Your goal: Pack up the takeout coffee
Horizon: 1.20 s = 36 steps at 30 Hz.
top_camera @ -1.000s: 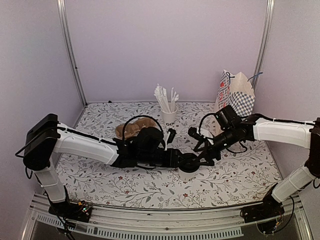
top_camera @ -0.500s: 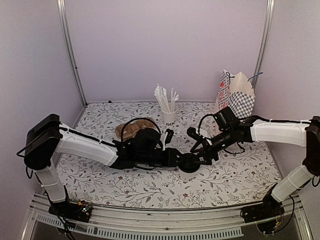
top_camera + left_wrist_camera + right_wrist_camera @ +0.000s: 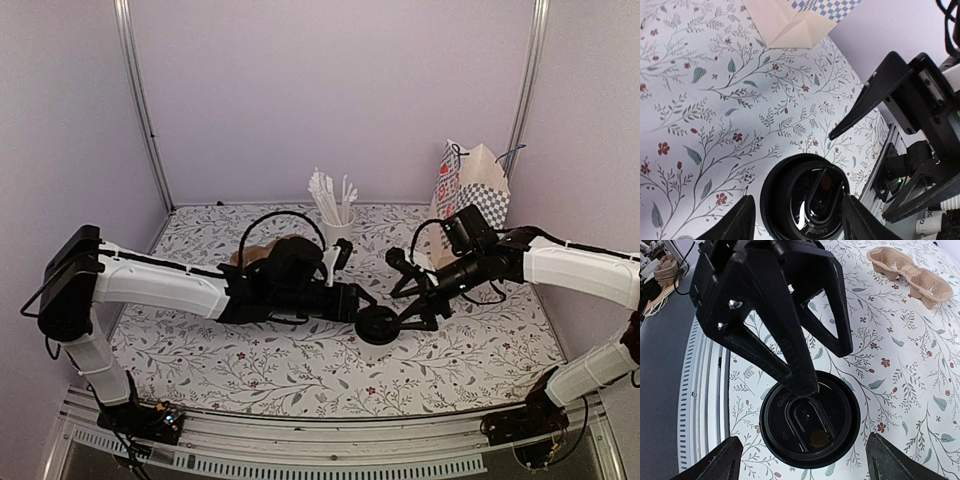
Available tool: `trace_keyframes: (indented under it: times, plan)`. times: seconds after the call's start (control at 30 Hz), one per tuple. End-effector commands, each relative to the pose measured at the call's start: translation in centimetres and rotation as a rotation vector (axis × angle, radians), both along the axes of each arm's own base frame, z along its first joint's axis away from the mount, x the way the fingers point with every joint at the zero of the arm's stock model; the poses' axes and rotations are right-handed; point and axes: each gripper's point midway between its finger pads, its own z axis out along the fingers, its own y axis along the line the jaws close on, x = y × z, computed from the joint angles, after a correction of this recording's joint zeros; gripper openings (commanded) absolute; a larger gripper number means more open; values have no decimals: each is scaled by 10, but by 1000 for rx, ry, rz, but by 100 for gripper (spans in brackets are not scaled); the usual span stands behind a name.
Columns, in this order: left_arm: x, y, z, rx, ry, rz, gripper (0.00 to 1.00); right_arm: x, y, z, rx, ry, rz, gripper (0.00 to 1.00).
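The takeout coffee stands upright on the flowered table between my two arms; mostly its round black lid shows. In the left wrist view the lid lies between the tips of my left gripper, which is open and straddles it from above. The right wrist view has the lid midway between the widely spread fingers of my open right gripper, with clear gaps on both sides. One of the left gripper's fingers reaches over the lid's rim. Seen from above, the left gripper and right gripper face each other over the cup.
A white cup with straws stands at the back centre. The brown pulp carrier lies behind my left arm. A checked paper bag stands at the back right. The table's metal front rail runs close by.
My left gripper has risen a little and opened wider. The right gripper has spread wider and lifted slightly up and right. The cup has stayed put.
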Motion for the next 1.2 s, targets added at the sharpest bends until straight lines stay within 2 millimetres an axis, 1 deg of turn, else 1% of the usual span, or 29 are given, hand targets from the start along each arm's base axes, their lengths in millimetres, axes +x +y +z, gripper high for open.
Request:
trace_keyframes:
  times: [0.0,0.13,0.2,0.27,0.3,0.33,0.4,0.43,0.47,0.53,0.63,0.67,0.73,0.8,0.83,0.87,0.9,1.03,1.17]
  plan:
    - [9,5,32,32,-118,-15,62,6,-7,22,25,-46,-17,89]
    - [5,10,47,91,-232,-92,63,12,-21,32,29,-101,-64,90]
    - [-2,12,46,146,-280,-166,64,16,-31,39,37,-128,-102,90]
    - [-6,10,51,183,-330,-236,66,24,-44,42,48,-136,-153,90]
    - [-8,10,53,202,-355,-265,66,27,-52,47,67,-145,-178,90]
    - [-9,10,55,223,-391,-291,67,32,-62,47,81,-138,-210,90]
    - [-10,10,58,258,-445,-334,70,38,-78,55,123,-147,-258,91]
    - [-11,10,60,273,-467,-359,72,43,-88,55,131,-152,-290,91]
    - [-12,9,63,280,-492,-381,73,43,-92,56,134,-160,-301,91]
    - [-15,9,64,306,-508,-430,78,46,-104,54,135,-167,-337,92]
    - [-18,4,64,348,-532,-515,84,47,-114,49,134,-172,-356,93]
    - [-20,2,60,364,-527,-549,84,48,-116,47,125,-177,-365,93]
    - [-21,-5,59,382,-525,-601,85,54,-121,43,106,-184,-383,93]
    - [-22,-9,47,412,-503,-649,86,57,-122,37,88,-174,-390,93]
    - [-23,-11,43,420,-493,-662,88,58,-123,34,81,-169,-394,93]
    - [-22,-13,41,424,-487,-664,96,59,-124,30,73,-158,-397,93]
    - [-22,-14,38,424,-480,-671,99,60,-124,28,68,-152,-398,93]
    - [-27,-19,33,414,-464,-707,99,61,-123,22,58,-137,-390,93]
    - [-29,-19,24,434,-465,-743,96,62,-123,19,50,-129,-379,93]
